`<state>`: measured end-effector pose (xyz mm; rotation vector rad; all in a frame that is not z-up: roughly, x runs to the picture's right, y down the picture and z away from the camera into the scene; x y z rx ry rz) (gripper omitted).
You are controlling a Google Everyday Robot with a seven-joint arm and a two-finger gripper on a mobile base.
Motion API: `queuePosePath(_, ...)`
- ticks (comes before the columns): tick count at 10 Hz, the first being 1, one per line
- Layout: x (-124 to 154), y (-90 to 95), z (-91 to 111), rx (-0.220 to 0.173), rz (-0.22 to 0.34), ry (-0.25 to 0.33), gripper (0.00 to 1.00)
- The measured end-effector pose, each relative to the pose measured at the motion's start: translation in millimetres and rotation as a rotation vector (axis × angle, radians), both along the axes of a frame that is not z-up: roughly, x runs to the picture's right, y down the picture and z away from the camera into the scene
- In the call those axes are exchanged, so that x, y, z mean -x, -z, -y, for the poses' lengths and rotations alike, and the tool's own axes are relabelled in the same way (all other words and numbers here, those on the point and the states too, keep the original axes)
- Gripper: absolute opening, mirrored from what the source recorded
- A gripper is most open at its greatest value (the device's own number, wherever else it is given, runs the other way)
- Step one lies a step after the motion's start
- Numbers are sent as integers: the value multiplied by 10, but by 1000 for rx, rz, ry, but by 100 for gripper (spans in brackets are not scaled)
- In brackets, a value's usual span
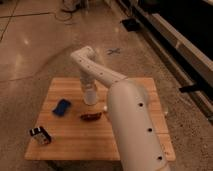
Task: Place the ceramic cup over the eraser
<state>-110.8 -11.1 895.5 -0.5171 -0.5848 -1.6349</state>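
- Polished speckled floor surrounds a wooden bench (75, 145).
- The white arm (132, 125) bends over the bench, and its pincer (89, 88) points down at the top of the ceramic cup (91, 97), which stands upright near the bench's middle.
- I cannot tell whether the pincer is clamped on the cup.
- The eraser (40, 135) lies by the bench's lower-left corner in view, well apart from the cup.
- A blue flat object (61, 107) lies between them.
- A reddish-brown item (91, 116) sits near the cup.

Single high view behind the arm (131, 122), angled down over the table (65, 146), jaws mid-table.
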Motion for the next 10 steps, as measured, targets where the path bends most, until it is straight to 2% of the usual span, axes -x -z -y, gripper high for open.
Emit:
queuePosePath(2, 39, 321, 147, -46, 62, 7, 0)
queuePosePath(3, 51, 471, 171, -65, 87, 15, 0)
queuePosePath(4, 36, 719, 136, -91, 125, 35, 0)
queuePosePath(6, -50, 1114, -54, -121, 177, 83, 0)
queuePosePath(8, -65, 1482, -376, -134, 234, 159, 0)
queuePosePath(10, -30, 1753, -612, -143, 284, 225, 0)
